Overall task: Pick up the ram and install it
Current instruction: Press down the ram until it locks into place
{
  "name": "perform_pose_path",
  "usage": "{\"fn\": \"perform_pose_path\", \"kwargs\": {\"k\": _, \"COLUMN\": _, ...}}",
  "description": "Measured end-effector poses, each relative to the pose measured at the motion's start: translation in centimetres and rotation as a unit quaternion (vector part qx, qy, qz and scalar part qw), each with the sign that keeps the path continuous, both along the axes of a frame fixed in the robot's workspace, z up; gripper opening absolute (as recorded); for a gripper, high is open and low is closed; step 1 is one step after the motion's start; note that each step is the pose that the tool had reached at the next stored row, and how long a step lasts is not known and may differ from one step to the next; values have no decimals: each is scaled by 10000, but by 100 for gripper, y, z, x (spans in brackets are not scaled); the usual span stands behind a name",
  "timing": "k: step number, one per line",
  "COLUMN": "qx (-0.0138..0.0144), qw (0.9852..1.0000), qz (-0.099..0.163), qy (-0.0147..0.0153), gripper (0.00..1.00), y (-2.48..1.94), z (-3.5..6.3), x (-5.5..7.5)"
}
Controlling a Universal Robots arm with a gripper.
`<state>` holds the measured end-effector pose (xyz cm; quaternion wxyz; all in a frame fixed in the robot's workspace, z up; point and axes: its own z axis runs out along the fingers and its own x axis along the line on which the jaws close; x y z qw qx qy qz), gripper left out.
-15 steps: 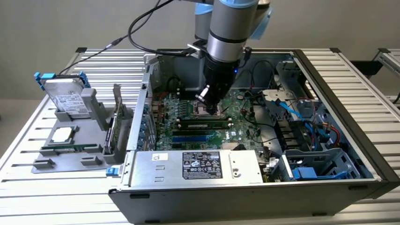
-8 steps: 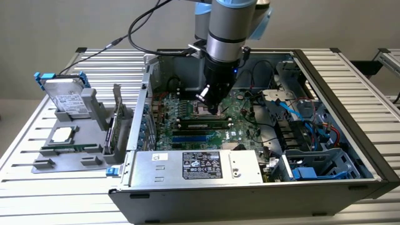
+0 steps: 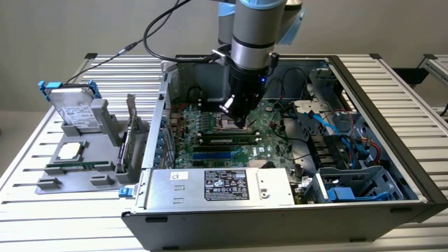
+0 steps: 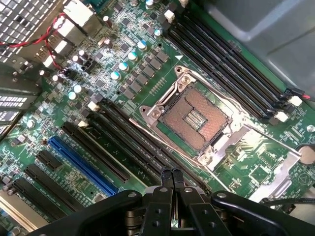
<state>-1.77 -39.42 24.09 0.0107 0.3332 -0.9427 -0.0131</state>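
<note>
The ram (image 3: pixel 225 139), a narrow green stick with black chips, stands on edge in a memory slot of the motherboard (image 3: pixel 203 123) inside the open computer case. My gripper (image 3: pixel 240 122) hangs just behind it, over the board and close to the CPU socket (image 4: pixel 192 118). In the wrist view my gripper (image 4: pixel 172 173) is shut, its two black fingertips pressed together with nothing between them, above the black memory slots (image 4: pixel 123 142). I cannot tell whether the tips touch the ram.
A silver power supply (image 3: pixel 224 184) fills the case's near side. Blue and black cables (image 3: pixel 336 126) and a drive cage (image 3: pixel 350 191) crowd the exterior view's right. Outside the case, a grey holder (image 3: pixel 49 184) carries a hard drive (image 3: pixel 73 107) and a dark expansion card (image 3: pixel 131 134).
</note>
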Motion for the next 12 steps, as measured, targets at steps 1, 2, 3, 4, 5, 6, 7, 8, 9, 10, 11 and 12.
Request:
{"fn": "perform_pose_path", "kwargs": {"k": 1, "qx": 0, "qw": 10000, "qz": -49, "qy": -12, "gripper": 10, "y": 0, "z": 0, "x": 0}}
{"fn": "perform_pose_path", "kwargs": {"k": 2, "qx": 0, "qw": 9999, "qz": -100, "qy": -22, "gripper": 10, "y": 0, "z": -1, "x": 0}}
{"fn": "perform_pose_path", "kwargs": {"k": 3, "qx": 0, "qw": 9999, "qz": -155, "qy": -33, "gripper": 10, "y": 0, "z": -2, "x": 0}}
{"fn": "perform_pose_path", "kwargs": {"k": 4, "qx": -1, "qw": 9998, "qz": -207, "qy": -42, "gripper": 10, "y": 0, "z": -2, "x": 0}}
{"fn": "perform_pose_path", "kwargs": {"k": 5, "qx": -1, "qw": 9996, "qz": -267, "qy": -53, "gripper": 10, "y": 0, "z": -3, "x": 0}}
{"fn": "perform_pose_path", "kwargs": {"k": 6, "qx": -1, "qw": 9995, "qz": -325, "qy": -63, "gripper": 10, "y": 0, "z": -4, "x": 0}}
{"fn": "perform_pose_path", "kwargs": {"k": 7, "qx": -1, "qw": 9992, "qz": -381, "qy": -73, "gripper": 10, "y": 0, "z": -5, "x": 0}}
{"fn": "perform_pose_path", "kwargs": {"k": 8, "qx": -1, "qw": 9990, "qz": -440, "qy": -83, "gripper": 10, "y": 0, "z": -5, "x": 0}}
{"fn": "perform_pose_path", "kwargs": {"k": 9, "qx": 0, "qw": 9987, "qz": -499, "qy": -93, "gripper": 10, "y": 0, "z": -6, "x": 0}}
{"fn": "perform_pose_path", "kwargs": {"k": 10, "qx": -1, "qw": 9984, "qz": -558, "qy": -103, "gripper": 10, "y": 0, "z": -7, "x": 0}}
{"fn": "perform_pose_path", "kwargs": {"k": 11, "qx": -1, "qw": 9980, "qz": -618, "qy": -113, "gripper": 10, "y": 0, "z": -8, "x": 0}}
{"fn": "perform_pose_path", "kwargs": {"k": 12, "qx": -1, "qw": 9976, "qz": -676, "qy": -123, "gripper": 10, "y": 0, "z": -8, "x": 0}}
